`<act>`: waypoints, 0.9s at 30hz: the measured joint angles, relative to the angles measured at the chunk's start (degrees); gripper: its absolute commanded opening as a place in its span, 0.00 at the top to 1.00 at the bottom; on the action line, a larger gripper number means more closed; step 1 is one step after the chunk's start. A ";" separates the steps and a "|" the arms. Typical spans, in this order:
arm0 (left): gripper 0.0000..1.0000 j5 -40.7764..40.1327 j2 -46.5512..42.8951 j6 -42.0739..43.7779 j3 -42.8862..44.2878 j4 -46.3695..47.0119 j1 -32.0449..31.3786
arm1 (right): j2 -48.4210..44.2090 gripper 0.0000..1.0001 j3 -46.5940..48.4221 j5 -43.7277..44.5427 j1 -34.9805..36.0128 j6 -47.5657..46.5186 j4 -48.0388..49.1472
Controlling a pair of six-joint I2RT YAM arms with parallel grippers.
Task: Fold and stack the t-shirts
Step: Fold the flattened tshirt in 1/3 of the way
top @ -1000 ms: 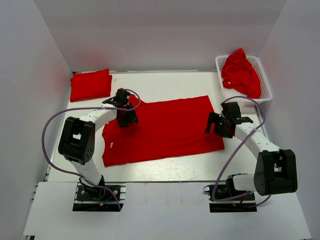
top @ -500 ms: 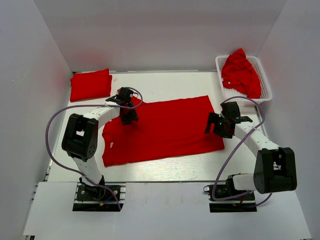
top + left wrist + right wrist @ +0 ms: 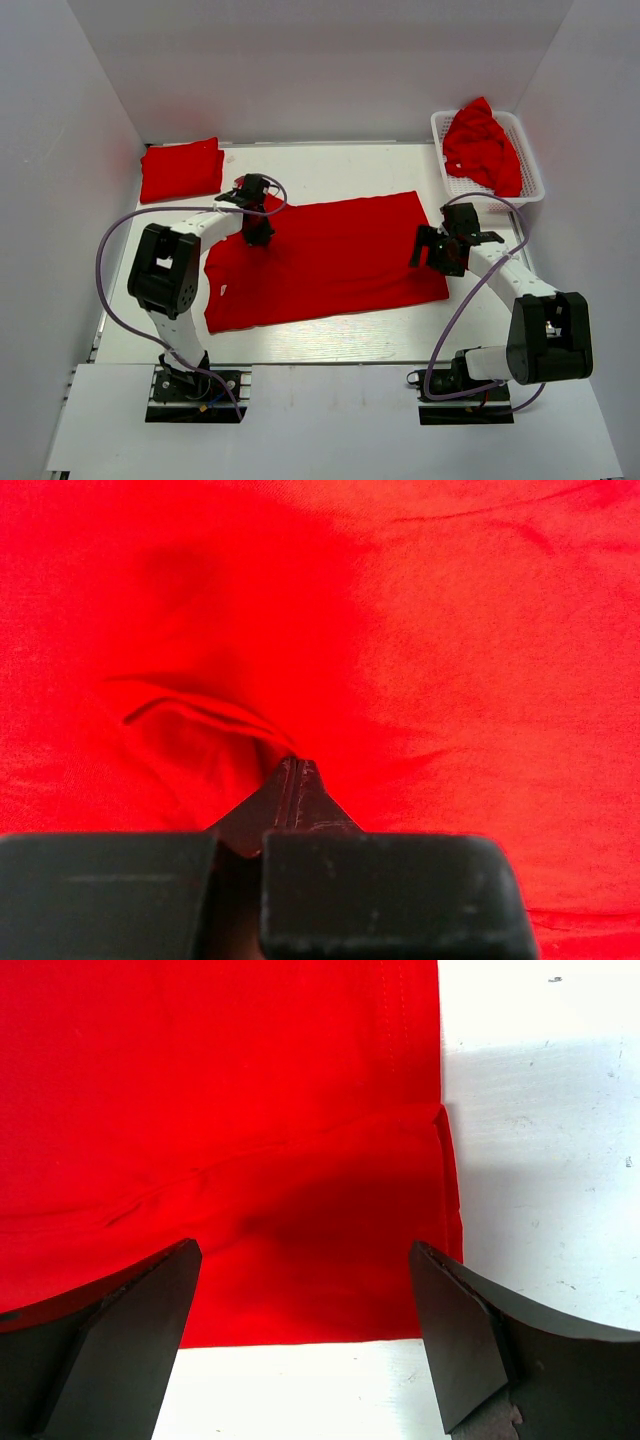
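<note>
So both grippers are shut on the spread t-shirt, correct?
No: the right gripper is wide open above a corner of the spread t-shirt, as the right wrist view shows. The left gripper is shut on it.

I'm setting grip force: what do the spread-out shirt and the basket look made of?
Spread t-shirt: soft matte cloth, probably cotton; it puckers into folds and shows a stitched hem. Basket: white, rigid-looking moulded plastic, judging by its even lattice walls.

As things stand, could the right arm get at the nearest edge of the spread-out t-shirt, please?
Probably yes: the right gripper is open directly over that edge of the spread-out t-shirt, and nothing lies between them.
</note>
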 measured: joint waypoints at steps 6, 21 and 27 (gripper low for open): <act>1.00 1.07 -0.37 -0.66 0.74 0.94 0.00 | 0.00 0.10 0.00 0.66 0.00 0.02 -0.02; 1.00 -0.70 -4.00 -7.65 -1.31 2.71 0.50 | 0.00 0.10 0.00 2.84 -0.02 0.02 -0.15; 1.00 -1.73 -4.28 -9.94 -1.75 4.31 0.57 | 0.00 0.10 0.00 3.98 -0.02 0.02 -0.26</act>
